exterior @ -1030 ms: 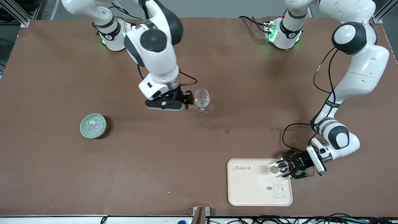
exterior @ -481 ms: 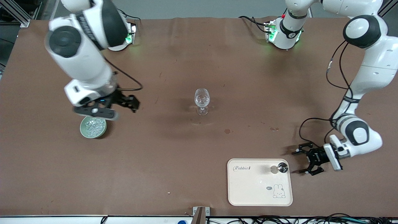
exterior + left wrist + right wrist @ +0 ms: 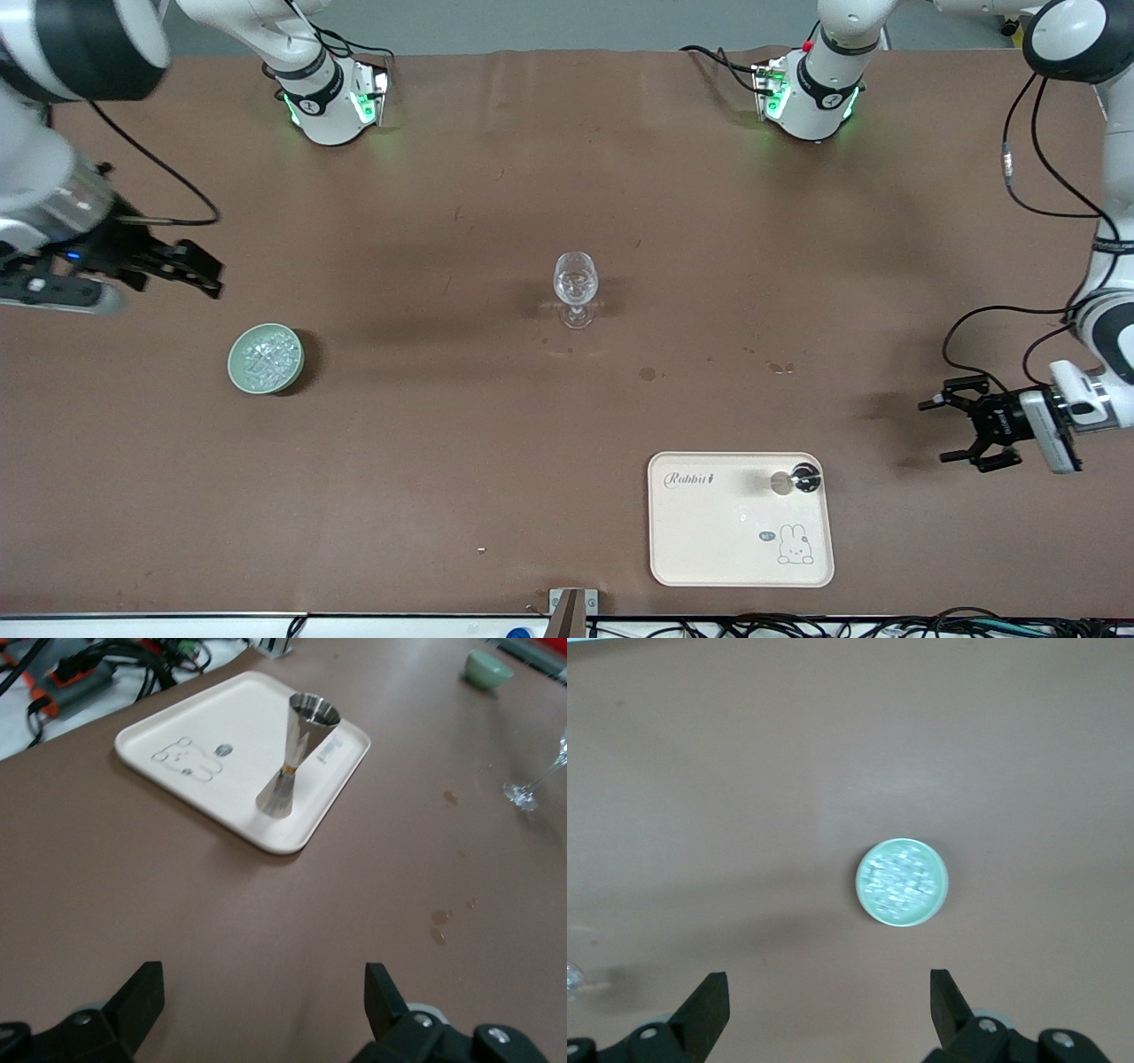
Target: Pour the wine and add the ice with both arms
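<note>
A clear stemmed glass [image 3: 576,285] stands mid-table. The ice [image 3: 265,356] is heaped in a small green bowl [image 3: 237,372] toward the right arm's end; in the right wrist view the ice [image 3: 901,879] lies below the camera. My right gripper [image 3: 205,273] hangs open and empty over the table beside the bowl. A steel jigger [image 3: 796,480] stands upright on a cream tray [image 3: 709,532]. My left gripper [image 3: 944,431] is open and empty over bare table beside the tray, facing the jigger [image 3: 298,757]. The wine is out of view.
Small wet spots [image 3: 648,374] mark the brown table between the glass and the tray. Both arm bases stand along the table's edge farthest from the front camera. Cables [image 3: 797,627] run along the nearest edge.
The right arm swung from beside the glass, over the bowl, to the right arm's end of the table. The left gripper opened off the jigger and drew back from the tray.
</note>
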`<action>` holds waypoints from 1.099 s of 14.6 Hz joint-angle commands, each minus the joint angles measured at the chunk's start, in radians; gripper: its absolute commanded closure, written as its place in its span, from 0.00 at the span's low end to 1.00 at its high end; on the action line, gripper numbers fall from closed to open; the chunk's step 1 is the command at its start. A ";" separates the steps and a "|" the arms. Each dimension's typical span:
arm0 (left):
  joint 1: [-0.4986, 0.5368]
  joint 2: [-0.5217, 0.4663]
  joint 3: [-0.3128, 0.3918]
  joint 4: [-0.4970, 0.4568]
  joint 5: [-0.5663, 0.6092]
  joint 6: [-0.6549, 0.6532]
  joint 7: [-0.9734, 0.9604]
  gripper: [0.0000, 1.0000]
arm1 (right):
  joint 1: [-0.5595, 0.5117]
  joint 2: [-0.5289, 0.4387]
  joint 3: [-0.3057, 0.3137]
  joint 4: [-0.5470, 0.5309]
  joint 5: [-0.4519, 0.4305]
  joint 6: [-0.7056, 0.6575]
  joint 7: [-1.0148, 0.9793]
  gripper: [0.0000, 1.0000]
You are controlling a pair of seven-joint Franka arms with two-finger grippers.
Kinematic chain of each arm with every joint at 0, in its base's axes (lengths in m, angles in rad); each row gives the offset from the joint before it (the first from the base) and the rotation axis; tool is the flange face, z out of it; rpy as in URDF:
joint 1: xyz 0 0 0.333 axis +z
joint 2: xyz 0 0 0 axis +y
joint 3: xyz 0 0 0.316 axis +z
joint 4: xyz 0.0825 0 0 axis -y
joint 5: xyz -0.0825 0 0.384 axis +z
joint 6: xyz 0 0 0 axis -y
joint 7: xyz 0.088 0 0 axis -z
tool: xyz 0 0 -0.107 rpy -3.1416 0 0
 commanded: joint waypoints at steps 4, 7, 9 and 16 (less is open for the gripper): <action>-0.004 -0.178 0.009 -0.043 0.127 -0.040 -0.300 0.00 | -0.131 -0.047 0.034 0.083 0.013 -0.110 -0.098 0.00; -0.020 -0.291 -0.001 -0.043 0.224 -0.106 -0.582 0.00 | -0.142 -0.042 0.037 0.129 0.003 -0.178 -0.100 0.00; -0.058 -0.351 -0.001 -0.041 0.255 -0.143 -0.753 0.00 | -0.134 -0.042 0.036 0.120 0.006 -0.204 -0.109 0.00; -0.218 -0.511 -0.001 -0.040 0.348 -0.229 -1.359 0.00 | -0.133 -0.042 0.036 0.103 0.014 -0.208 -0.189 0.00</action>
